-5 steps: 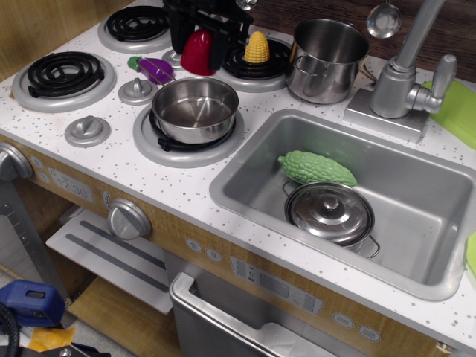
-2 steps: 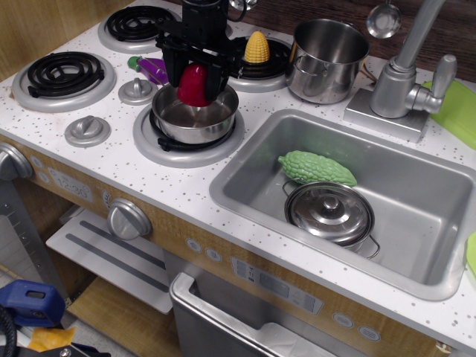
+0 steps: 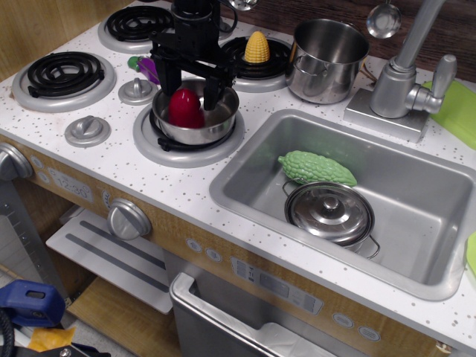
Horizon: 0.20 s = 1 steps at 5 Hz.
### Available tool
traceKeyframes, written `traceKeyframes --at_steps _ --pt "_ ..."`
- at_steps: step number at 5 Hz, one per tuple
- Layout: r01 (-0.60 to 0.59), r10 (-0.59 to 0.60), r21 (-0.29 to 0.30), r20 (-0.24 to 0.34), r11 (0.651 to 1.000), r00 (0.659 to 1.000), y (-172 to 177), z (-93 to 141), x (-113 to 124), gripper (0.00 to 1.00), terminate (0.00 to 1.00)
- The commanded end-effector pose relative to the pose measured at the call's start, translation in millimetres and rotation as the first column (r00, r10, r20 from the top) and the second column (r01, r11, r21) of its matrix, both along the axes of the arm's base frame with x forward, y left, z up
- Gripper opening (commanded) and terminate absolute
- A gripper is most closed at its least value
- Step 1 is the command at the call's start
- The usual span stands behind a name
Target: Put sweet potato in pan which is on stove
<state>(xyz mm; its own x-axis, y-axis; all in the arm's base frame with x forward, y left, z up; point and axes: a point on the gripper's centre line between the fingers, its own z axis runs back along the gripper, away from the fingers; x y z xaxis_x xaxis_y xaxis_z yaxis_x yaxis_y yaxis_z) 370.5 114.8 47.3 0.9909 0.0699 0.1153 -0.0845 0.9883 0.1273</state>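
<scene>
The red egg-shaped sweet potato is low inside the shallow steel pan, toward its left side. The pan sits on the front right burner of the white speckled stove. My black gripper reaches down into the pan from above. Its two fingers flank the sweet potato and no longer look closed on it. Whether the sweet potato touches the pan's bottom is hard to tell.
A purple eggplant lies just left of the gripper and yellow corn stands on the back right burner. A tall steel pot is beside the faucet. The sink holds a green gourd and a lidded pot.
My gripper has carried the sweet potato from above the back of the stove forward and down into the pan. The fingers' spread looks wider.
</scene>
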Motion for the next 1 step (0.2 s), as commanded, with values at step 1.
traceKeyframes --at_steps 1 --pt "-0.004 0.002 0.024 0.088 1.0 0.996 4.1 33.6 5.3 1.0 1.0"
